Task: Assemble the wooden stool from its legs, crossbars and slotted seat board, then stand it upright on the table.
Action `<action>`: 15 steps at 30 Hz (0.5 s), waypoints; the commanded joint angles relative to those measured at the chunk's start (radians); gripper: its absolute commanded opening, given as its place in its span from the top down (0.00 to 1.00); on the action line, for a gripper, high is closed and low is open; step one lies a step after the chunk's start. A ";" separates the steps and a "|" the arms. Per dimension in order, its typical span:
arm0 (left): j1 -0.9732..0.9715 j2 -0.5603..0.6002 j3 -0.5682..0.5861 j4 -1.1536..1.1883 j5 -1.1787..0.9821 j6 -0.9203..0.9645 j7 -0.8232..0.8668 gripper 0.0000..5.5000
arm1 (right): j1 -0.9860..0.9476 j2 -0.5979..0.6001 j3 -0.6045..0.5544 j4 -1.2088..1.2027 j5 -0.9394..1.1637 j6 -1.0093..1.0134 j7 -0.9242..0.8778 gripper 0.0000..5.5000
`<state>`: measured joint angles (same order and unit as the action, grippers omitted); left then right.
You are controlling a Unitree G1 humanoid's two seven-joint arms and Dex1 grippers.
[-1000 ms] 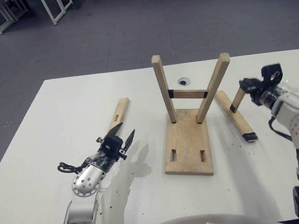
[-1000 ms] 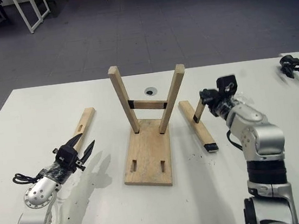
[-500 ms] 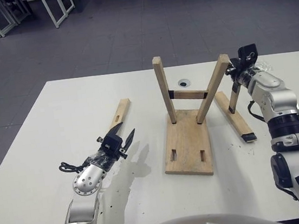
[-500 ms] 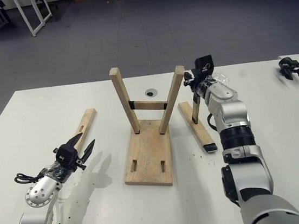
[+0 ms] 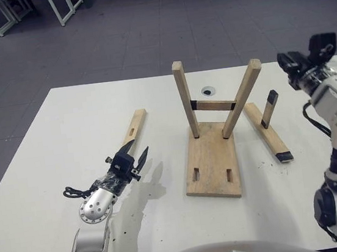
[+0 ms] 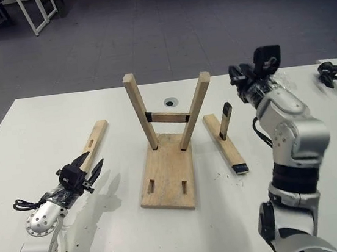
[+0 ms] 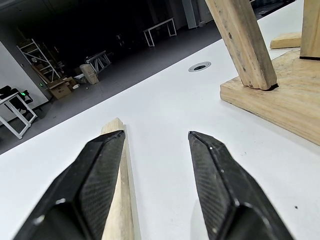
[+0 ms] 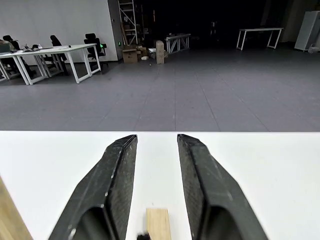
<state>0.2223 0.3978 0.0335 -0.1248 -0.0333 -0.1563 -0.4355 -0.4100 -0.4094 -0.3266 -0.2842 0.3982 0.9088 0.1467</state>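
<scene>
The slotted seat board [image 5: 212, 168] lies flat on the white table [image 5: 55, 152]. Two legs [image 5: 183, 99] stand in it, joined by a crossbar [image 5: 213, 105]. Just right of the board a third leg [image 5: 266, 133] lies flat, and a short crossbar [image 5: 268, 109] sticks up from it. A fourth leg [image 5: 133, 129] lies loose on the left. My left gripper [image 5: 134, 156] hovers open just short of that leg's near end [image 7: 120, 210]. My right gripper [image 5: 288, 61] hangs open above and to the right of the short crossbar, whose top end [image 8: 159, 222] shows below its fingers.
A round cable hole [image 5: 206, 90] sits in the table behind the stool. A small black object [image 6: 329, 74] lies at the far right edge. White table frames [image 5: 61, 4] stand on the floor beyond the table.
My right gripper has let go of the short crossbar and risen up. The crossbar stays upright in the lying leg. The left arm has barely moved.
</scene>
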 commanded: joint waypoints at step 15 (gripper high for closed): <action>0.032 -0.011 0.000 -0.016 -0.011 0.019 0.007 0.58 | 0.523 -0.032 0.165 -0.061 -0.097 -0.062 0.121 0.37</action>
<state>0.2542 0.3902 0.0351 -0.1339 -0.0378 -0.1539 -0.4329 0.1144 -0.4387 -0.1836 -0.3622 0.3220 0.8665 0.2717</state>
